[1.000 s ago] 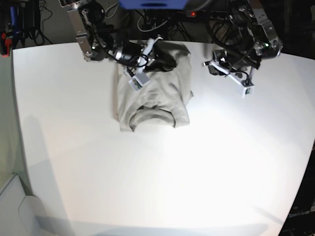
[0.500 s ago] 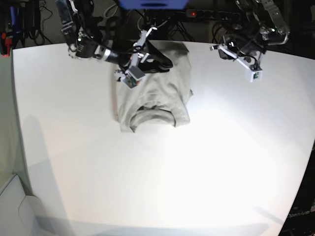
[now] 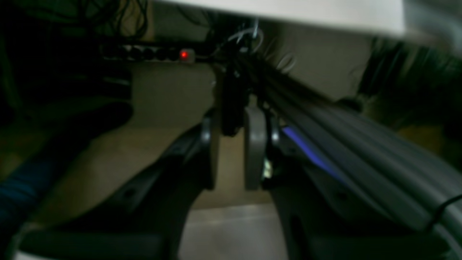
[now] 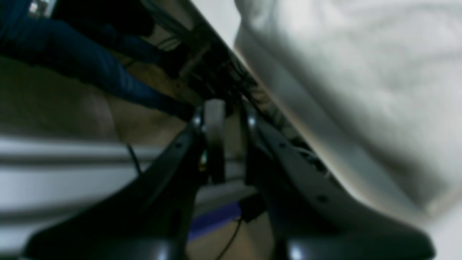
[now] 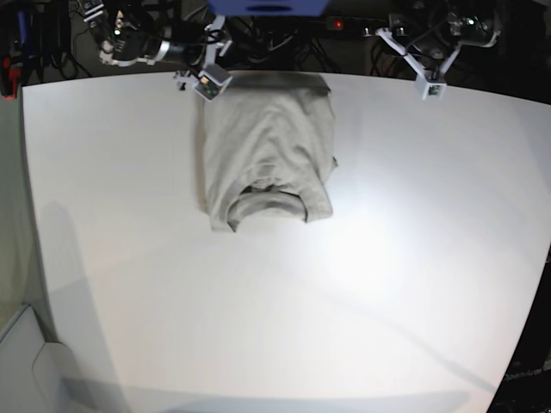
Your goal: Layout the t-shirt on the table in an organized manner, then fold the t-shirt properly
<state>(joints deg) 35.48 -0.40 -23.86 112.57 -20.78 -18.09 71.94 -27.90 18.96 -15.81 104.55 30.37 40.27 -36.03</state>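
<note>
The t-shirt [image 5: 269,146] lies folded into a narrow upright rectangle on the far middle of the table [image 5: 301,301], with its ribbed collar [image 5: 265,205] at the near end. It also shows in the right wrist view [image 4: 361,72]. My right gripper [image 5: 209,76] [image 4: 231,108] hovers at the table's far edge, just past the shirt's far left corner. My left gripper [image 5: 422,64] [image 3: 232,115] is beyond the far edge, well to the right of the shirt. On both, the jaws stand almost together with only a thin slit, and they hold nothing.
Behind the table's far edge are dark cables and a power strip with a red light [image 5: 337,24] [image 3: 184,55]. A blue panel [image 5: 267,7] sits at the top middle. Both arm bases stand along that far edge.
Both arms have pulled back from over the table to beyond its far edge. The right gripper has left the shirt's top. The shirt has stayed as it lay.
</note>
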